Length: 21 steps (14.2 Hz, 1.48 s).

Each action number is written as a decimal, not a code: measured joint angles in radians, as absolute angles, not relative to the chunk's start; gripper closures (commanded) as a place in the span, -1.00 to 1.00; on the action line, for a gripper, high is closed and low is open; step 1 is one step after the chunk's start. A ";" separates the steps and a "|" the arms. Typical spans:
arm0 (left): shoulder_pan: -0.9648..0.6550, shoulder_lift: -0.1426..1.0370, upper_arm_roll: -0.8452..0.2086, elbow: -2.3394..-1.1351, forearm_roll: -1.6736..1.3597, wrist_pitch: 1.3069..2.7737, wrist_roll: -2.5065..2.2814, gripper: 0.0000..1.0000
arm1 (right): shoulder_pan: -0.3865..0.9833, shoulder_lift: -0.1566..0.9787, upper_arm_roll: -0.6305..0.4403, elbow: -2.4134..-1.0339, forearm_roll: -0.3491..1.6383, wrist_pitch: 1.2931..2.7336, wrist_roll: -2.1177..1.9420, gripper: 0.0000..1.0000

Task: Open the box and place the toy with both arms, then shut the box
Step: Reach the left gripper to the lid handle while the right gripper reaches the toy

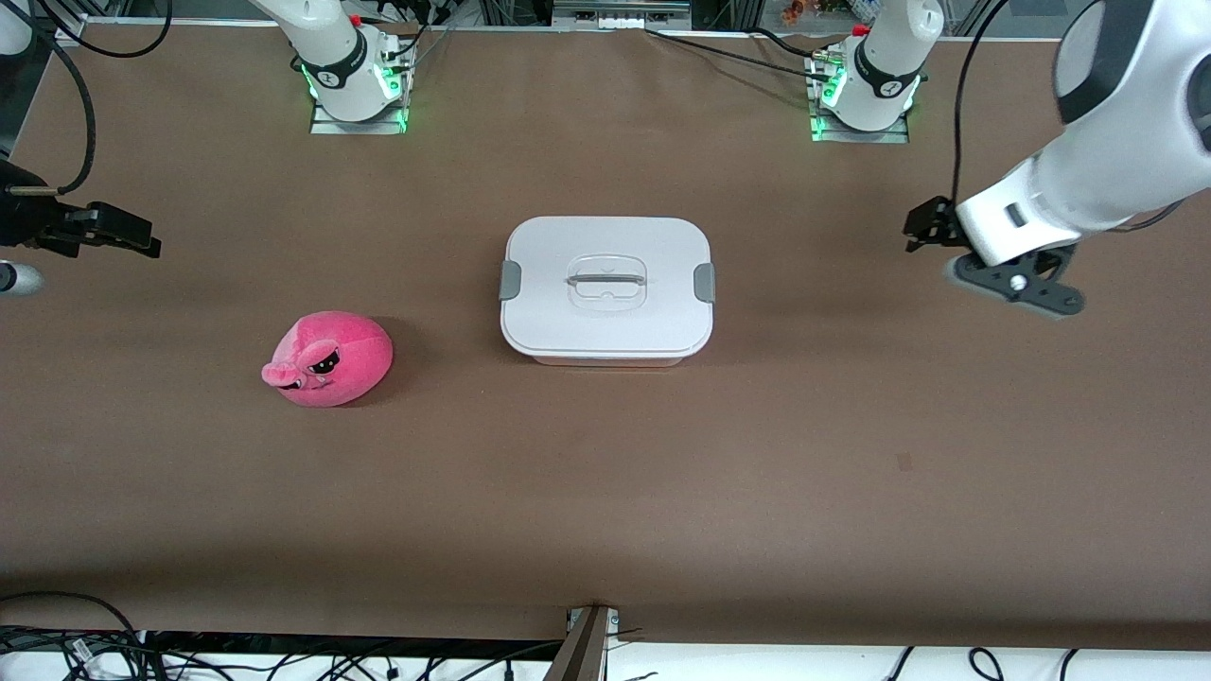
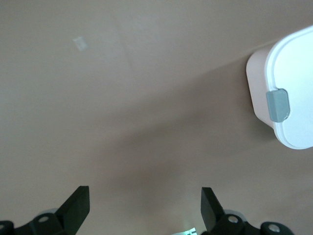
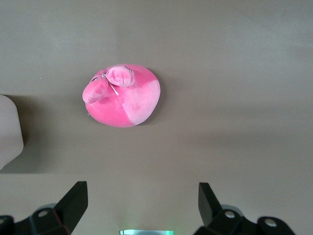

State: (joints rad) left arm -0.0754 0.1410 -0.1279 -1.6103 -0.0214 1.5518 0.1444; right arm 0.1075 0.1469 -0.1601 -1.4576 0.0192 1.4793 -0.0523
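Note:
The box [image 1: 605, 331] stands shut at the table's middle, its flat white lid [image 1: 549, 255] on, with grey clips [image 1: 511, 280] at both ends and a clear handle [image 1: 606, 278]. The pink plush toy [image 1: 328, 359] lies on the table toward the right arm's end, nearer the front camera than the box. My left gripper [image 1: 916, 230] hangs open and empty over bare table at the left arm's end. Its wrist view [image 2: 143, 203] shows the box's end [image 2: 293, 88] with one clip [image 2: 277, 105]. My right gripper [image 1: 142, 236] is open and empty above the table's right-arm end. Its wrist view [image 3: 142, 200] shows the toy [image 3: 124, 95].
The brown table [image 1: 605, 492] carries only the box and the toy. Both arm bases [image 1: 355, 76] [image 1: 866, 90] stand along the table's edge farthest from the front camera. Cables [image 1: 57, 634] and a bracket [image 1: 587, 643] lie at the edge nearest the camera.

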 measured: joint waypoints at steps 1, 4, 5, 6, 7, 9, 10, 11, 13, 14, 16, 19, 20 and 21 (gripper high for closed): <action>-0.085 0.162 -0.144 -1.605 -0.022 1.552 0.145 -1.00 | 0.108 0.147 -0.160 -1.458 0.019 1.479 -0.052 -1.00; -0.159 0.204 -0.187 -1.559 -0.022 1.552 0.183 -1.00 | 0.108 0.169 -0.160 -1.458 0.019 1.481 -0.052 -1.00; -0.199 0.220 -0.191 -1.533 -0.022 1.554 0.207 -1.00 | 0.108 0.189 -0.159 -1.459 0.019 1.484 -0.052 -1.00; -0.240 0.240 -0.193 -1.501 -0.022 1.557 0.220 -1.00 | 0.108 0.213 -0.159 -1.459 0.019 1.491 -0.052 -1.00; -0.281 0.267 -0.194 -1.463 -0.022 1.559 0.230 -1.00 | 0.109 0.240 -0.159 -1.459 0.019 1.506 -0.052 -1.00; -0.360 0.335 -0.197 -1.390 -0.022 1.571 0.288 -1.00 | 0.109 0.282 -0.159 -1.458 0.019 1.536 -0.052 -1.00; -0.394 0.369 -0.198 -1.365 -0.022 1.580 0.320 -1.00 | 0.109 0.295 -0.158 -1.458 0.019 1.546 -0.061 -1.00; -0.419 0.399 -0.198 -1.350 -0.022 1.598 0.348 -1.00 | 0.111 0.306 -0.157 -1.458 0.020 1.556 -0.089 -1.00; -0.451 0.437 -0.202 -1.336 -0.022 1.668 0.423 -1.00 | 0.118 0.331 -0.156 -1.459 0.020 1.570 -0.182 -1.00; -0.468 0.444 -0.203 -1.334 -0.022 1.698 0.448 -1.00 | 0.122 0.346 -0.156 -1.460 0.020 1.574 -0.224 -1.00; -0.520 0.457 -0.204 -1.337 -0.016 1.764 0.467 -1.00 | 0.126 0.383 -0.154 -1.463 0.033 1.583 -0.314 -1.00; -0.584 0.507 -0.204 -1.363 0.008 1.864 0.491 -1.00 | 0.135 0.419 -0.148 -1.482 0.056 1.609 -0.382 -1.00; -0.591 0.531 -0.204 -1.369 0.012 1.888 0.517 -1.00 | 0.138 0.424 -0.147 -1.501 0.056 1.627 -0.411 -1.00; -0.591 0.554 -0.204 -1.371 0.013 1.902 0.536 -1.00 | 0.139 0.427 -0.146 -1.524 0.056 1.650 -0.437 -1.00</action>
